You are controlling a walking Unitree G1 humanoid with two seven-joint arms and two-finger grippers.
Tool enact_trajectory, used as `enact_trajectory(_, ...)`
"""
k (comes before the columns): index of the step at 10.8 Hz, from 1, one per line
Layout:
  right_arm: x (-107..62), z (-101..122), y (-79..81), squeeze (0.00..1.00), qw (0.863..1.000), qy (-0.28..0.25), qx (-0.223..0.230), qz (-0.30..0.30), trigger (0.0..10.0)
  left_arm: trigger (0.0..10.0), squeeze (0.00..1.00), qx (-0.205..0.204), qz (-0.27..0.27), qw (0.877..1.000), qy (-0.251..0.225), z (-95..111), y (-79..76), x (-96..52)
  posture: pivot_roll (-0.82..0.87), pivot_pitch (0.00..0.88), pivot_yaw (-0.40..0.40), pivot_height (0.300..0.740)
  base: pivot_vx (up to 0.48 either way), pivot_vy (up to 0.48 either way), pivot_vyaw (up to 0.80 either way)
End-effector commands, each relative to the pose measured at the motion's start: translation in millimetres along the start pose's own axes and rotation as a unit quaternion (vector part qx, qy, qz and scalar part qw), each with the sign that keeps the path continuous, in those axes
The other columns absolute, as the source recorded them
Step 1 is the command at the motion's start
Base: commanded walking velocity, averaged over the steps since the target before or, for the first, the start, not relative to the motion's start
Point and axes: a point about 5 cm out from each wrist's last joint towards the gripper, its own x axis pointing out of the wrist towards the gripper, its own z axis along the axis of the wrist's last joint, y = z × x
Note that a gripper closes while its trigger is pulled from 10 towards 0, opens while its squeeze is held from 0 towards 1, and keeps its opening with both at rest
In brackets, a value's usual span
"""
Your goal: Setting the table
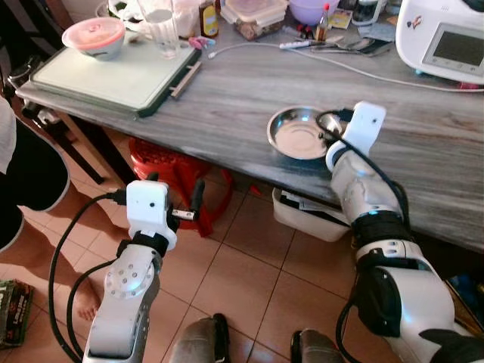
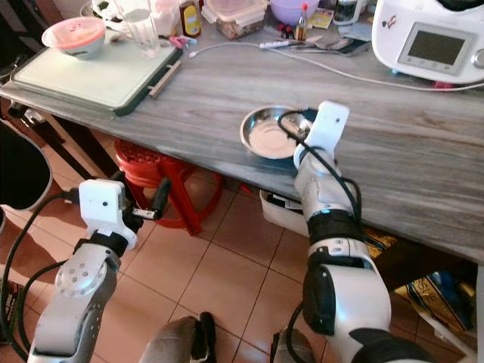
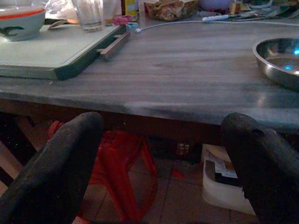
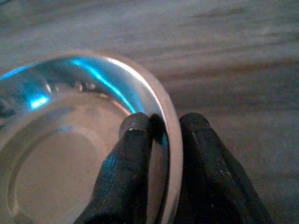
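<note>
- 1 steel plate [image 1: 299, 133] sits on the grey wooden table [image 1: 227, 98], near its front edge, with bare tabletop all round it.
- The right gripper [image 4: 163, 135] is closed down on the plate's rim: 1 finger [image 4: 126, 163] inside the dish, 1 outside, the rim pinched between them.
- The left gripper [image 3: 161, 154] hangs in front of the table's front edge, over the tiled floor [image 1: 242, 280]; its 2 fingers stand wide apart and hold nothing.
- 1 pale green tray [image 1: 106, 76] lies at the table's left corner, its near edge close to the table edge. On it stand 1 bowl [image 1: 94, 36] with a pink rim and 1 clear glass [image 1: 162, 30].
- Along the back edge: 1 white appliance with a screen [image 1: 446, 41], 1 lidded food box [image 1: 257, 15], 1 purple bowl [image 1: 314, 9] and 1 white cable [image 1: 340, 64] running across the top.
- The widest bare stretch of tabletop lies to the plate's right; more runs between the tray and the plate.
- Under the table: 1 red plastic stool [image 1: 178, 174] and 1 white bin [image 1: 310, 215].
- 1 person's legs stand at the far left, beside the left arm.
</note>
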Motion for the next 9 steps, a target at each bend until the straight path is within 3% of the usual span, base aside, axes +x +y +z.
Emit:
enact_trajectory(1, 1.3, 3.4, 1.4, 1.00, 1.000, -0.005, -0.003, -0.003, 10.0, 10.0, 0.00, 0.008, 0.003, 1.000, 0.006, -0.1, 2.2, -3.7, 0.05, 0.207, 0.099, 0.740, 0.000, 0.000, 0.00)
enact_trajectory(3, 0.4, 12.0, 1.8, 1.00, 0.999, -0.038, -0.013, 0.001, 10.0, 10.0, 0.00, 0.007, 0.003, 1.000, 0.007, 0.1, 1.7, -3.5, 0.05, 0.205, 0.094, 0.740, 0.000, 0.000, 0.00)
enact_trajectory(6, -17.0, 32.5, 1.3, 1.00, 0.989, -0.141, -0.042, 0.025, 10.0, 10.0, 0.00, 0.001, 0.022, 1.000, 0.012, -1.9, 3.2, -0.3, 0.03, 0.188, 0.083, 0.740, 0.000, 0.000, 0.00)
enact_trajectory(8, -42.8, 39.3, -1.1, 1.00, 0.969, -0.222, -0.095, 0.048, 10.0, 10.0, 0.00, -0.002, 0.036, 0.999, 0.021, -5.6, 7.0, -0.2, 0.02, 0.178, 0.078, 0.740, 0.000, 0.000, 0.00)
enact_trajectory(9, -60.5, 31.5, -3.7, 1.00, 0.960, -0.242, -0.125, 0.064, 10.0, 10.0, 0.00, -0.003, 0.040, 0.999, 0.024, -7.8, 8.2, -1.2, 0.02, 0.167, 0.075, 0.740, 0.000, 0.000, 0.00)
